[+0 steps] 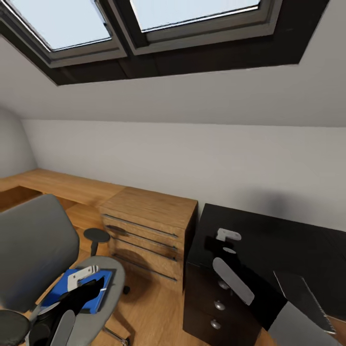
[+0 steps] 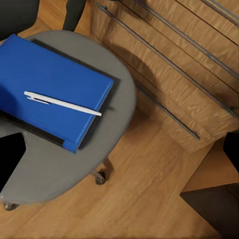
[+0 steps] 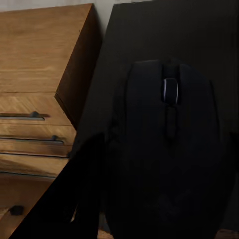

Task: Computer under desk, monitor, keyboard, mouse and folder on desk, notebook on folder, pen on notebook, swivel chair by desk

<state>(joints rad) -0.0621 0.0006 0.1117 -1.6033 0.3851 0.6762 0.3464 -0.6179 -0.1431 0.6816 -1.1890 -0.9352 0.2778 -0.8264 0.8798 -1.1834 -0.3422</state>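
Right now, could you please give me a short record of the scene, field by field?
chair seat: swivel chair holds the blue folder
on folder: white pen lying flat
under folder: a dark flat item, edge showing
desk: black desk beside the wooden cabinet
right gripper: mouse looms close before its camera, over the desk; grip cannot be told
left gripper: above the chair seat

Table (image 1: 288,240) top was matt black; drawer knobs (image 1: 219,305) shiny metal. Wooden cabinet (image 1: 154,211) showed grained finish, floor (image 2: 149,199) too. Swivel chair (image 2: 50,164) seat looked grey cloth. Folder (image 2: 45,79) smooth blue; pen (image 2: 62,103) white plastic. Mouse (image 3: 167,149) matt black.
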